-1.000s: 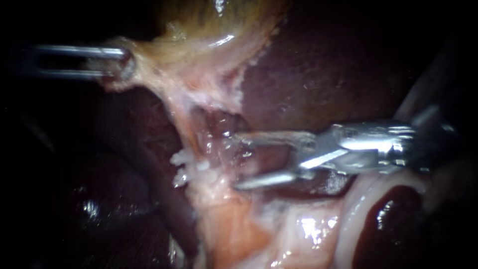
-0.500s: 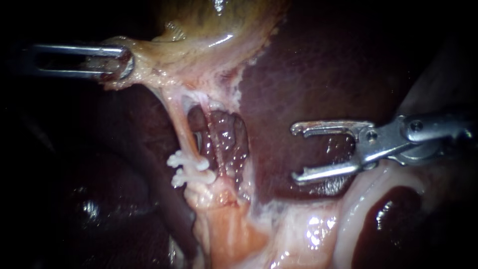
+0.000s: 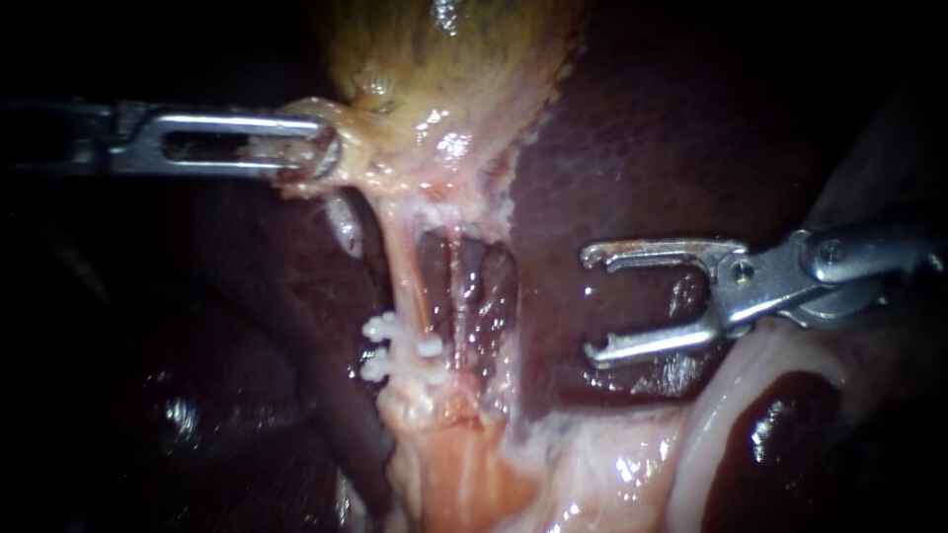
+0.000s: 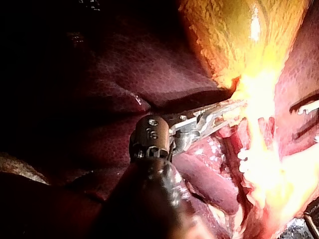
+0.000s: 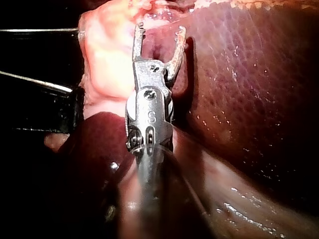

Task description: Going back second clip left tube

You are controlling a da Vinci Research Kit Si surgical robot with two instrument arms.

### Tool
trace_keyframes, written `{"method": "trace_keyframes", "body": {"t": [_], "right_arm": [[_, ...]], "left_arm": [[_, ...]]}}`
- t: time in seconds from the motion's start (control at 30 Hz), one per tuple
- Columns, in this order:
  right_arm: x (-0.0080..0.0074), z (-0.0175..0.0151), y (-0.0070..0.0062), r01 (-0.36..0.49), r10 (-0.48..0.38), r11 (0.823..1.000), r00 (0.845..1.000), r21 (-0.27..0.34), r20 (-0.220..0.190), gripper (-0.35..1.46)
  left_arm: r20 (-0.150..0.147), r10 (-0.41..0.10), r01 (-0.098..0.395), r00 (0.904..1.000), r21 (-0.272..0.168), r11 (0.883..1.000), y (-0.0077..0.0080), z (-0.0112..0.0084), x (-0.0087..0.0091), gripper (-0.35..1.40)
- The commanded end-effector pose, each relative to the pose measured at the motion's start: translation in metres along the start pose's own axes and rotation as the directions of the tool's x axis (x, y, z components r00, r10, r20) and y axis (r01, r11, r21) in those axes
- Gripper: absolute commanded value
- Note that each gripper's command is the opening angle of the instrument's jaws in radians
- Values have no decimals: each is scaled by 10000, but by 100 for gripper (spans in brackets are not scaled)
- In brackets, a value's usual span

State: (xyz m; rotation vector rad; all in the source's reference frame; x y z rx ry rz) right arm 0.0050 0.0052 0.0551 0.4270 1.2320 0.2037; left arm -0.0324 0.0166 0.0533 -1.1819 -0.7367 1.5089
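Two white clips point(image 3: 403, 351) sit side by side low on the left tube point(image 3: 403, 266), a pale strand that runs down from the gallbladder point(image 3: 444, 69). A thinner tube point(image 3: 459, 281) lies just to its right. My left instrument point(image 3: 301, 150) is shut on the pale tissue at the gallbladder's neck and holds it taut; the left wrist view shows the same hold point(image 4: 227, 106), with the clips point(image 4: 244, 164) beyond. My right instrument point(image 3: 590, 303) stands open and empty over the liver point(image 3: 652, 138), well to the right of the tubes. Its forked jaws point(image 5: 159, 30) gape in its own wrist view.
Dark liver surrounds the tubes on both sides. A pale curved fold of tissue point(image 3: 711, 415) lies under my right instrument. Orange-pink tissue point(image 3: 454, 474) spreads below the clips. A dark ridge point(image 3: 326, 395) runs down left of the clips.
My right instrument has drawn back to the right, away from the tubes, its jaws still open. My left instrument has shifted right with the gallbladder tissue, and the tubes now stand straighter.
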Motion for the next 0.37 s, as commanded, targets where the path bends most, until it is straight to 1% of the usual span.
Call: {"method": "trace_keyframes", "body": {"t": [0.03,0.17,0.27,0.37], "right_arm": [[0,0,0,2,-2,10000,10000,-1,3,50],[0,0,0,3,-3,10000,10000,1,3,50],[0,0,0,2,-2,10000,10000,0,3,50],[4,3,-3,-2,2,10000,10000,47,-6,50]], "left_arm": [[37,-38,38,10000,26,10000,-1,3,-1,-35],[55,-38,38,10000,-1,10000,-2,4,0,-35],[65,-38,38,10000,-12,10000,-2,2,0,-35],[81,-47,47,10000,-30,10000,0,-3,1,-35]]}}
